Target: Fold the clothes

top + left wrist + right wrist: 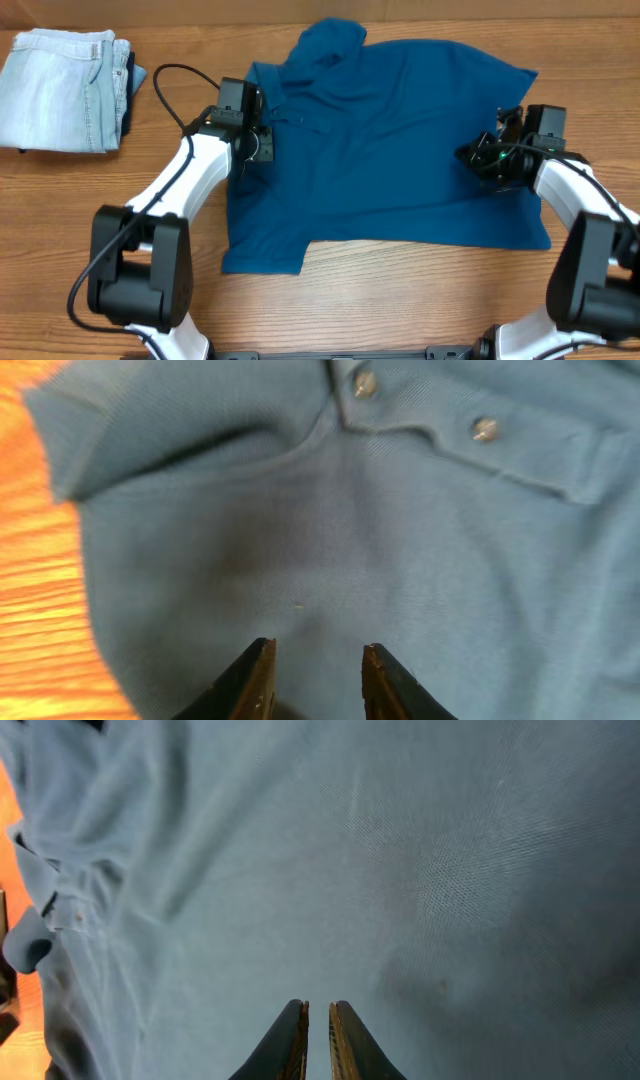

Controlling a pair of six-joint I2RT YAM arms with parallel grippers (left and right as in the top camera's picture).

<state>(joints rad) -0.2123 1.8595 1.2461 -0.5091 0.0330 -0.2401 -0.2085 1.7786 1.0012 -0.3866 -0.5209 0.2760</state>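
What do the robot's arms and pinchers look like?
Both arms are made of smooth white tubes joined by chunky black rounded joints: the left arm and the right arm. A thin black cable loops off the left one, and a tiny green light glows near the right wrist. The left gripper and right gripper each have two dark, pointed fingers.

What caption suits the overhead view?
Teal polo shirt spread on the wooden table, left gripper beside the placket, right gripper near the hem.
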